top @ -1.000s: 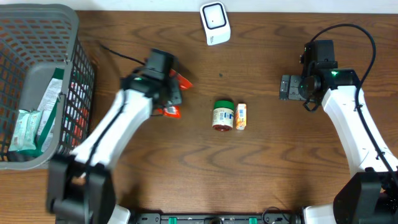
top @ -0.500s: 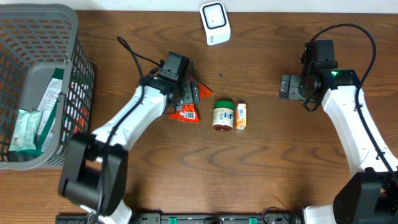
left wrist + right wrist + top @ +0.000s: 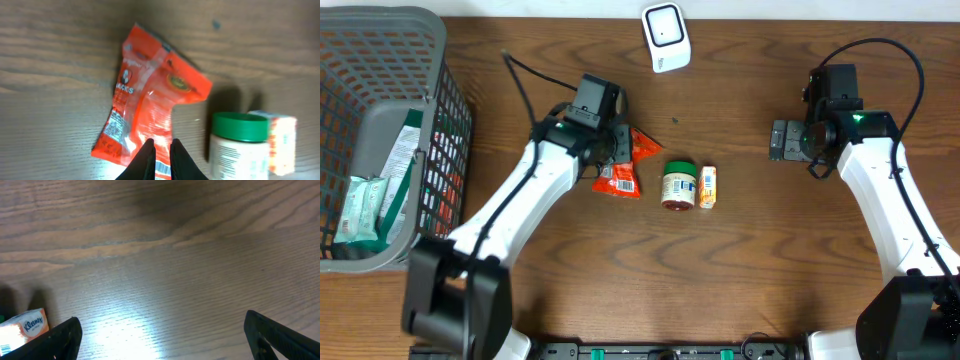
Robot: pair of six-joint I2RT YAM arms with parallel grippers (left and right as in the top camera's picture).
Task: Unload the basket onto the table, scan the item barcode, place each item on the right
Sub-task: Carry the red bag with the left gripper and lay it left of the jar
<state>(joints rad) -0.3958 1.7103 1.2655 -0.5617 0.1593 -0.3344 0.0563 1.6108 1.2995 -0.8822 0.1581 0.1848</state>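
Observation:
An orange snack packet [image 3: 620, 167] lies flat on the wooden table, left of a green-lidded jar [image 3: 679, 186]. In the left wrist view the packet [image 3: 150, 97] shows a white label and a barcode strip near its lower end. My left gripper [image 3: 618, 146] hovers over the packet's near end, and its fingers [image 3: 161, 146] stand almost together with nothing pinched between them. A white barcode scanner [image 3: 665, 38] stands at the far edge of the table. My right gripper [image 3: 778, 140] is wide open over bare wood [image 3: 162, 330], holding nothing.
A small orange box [image 3: 707, 187] lies against the jar's right side; it shows also in the left wrist view [image 3: 280, 142] and the right wrist view [image 3: 27, 325]. A grey wire basket [image 3: 380, 30] with packets inside fills the far left.
My left arm swung right with the packet and let it down beside the jar. Its jaws opened wide and have closed again. The right arm has not moved.

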